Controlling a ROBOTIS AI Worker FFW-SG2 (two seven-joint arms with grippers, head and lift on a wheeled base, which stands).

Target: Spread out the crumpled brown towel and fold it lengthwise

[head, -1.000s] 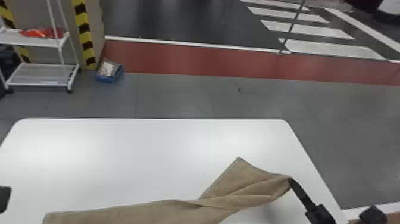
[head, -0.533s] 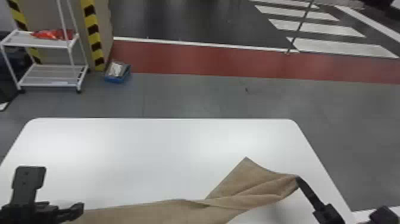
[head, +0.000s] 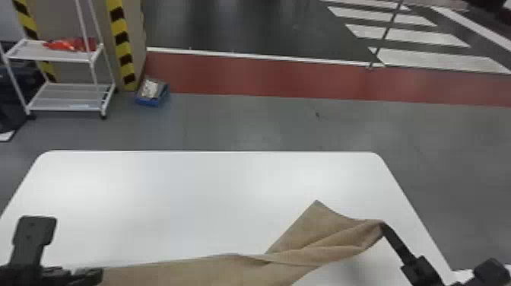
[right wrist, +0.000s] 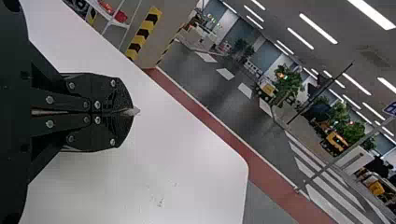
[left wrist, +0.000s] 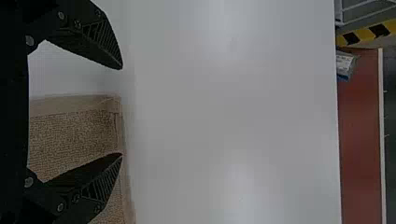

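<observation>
The brown towel lies along the near part of the white table, its right end raised and twisted, with one corner pointing away. At its left end is my left gripper. In the left wrist view, the left gripper stands open above the towel's corner, one finger over the cloth and the other beside it over bare table. My right gripper holds the towel's right end. In the right wrist view, the right gripper has its fingers pressed together, a small pale bit at the tips.
The white table extends beyond the towel to its far edge. On the floor behind stand a white wire cart and a blue box, well away from both arms.
My left gripper has come in from the left edge to the towel's left end. The right gripper and the towel keep their places, while the head view has shifted slightly left.
</observation>
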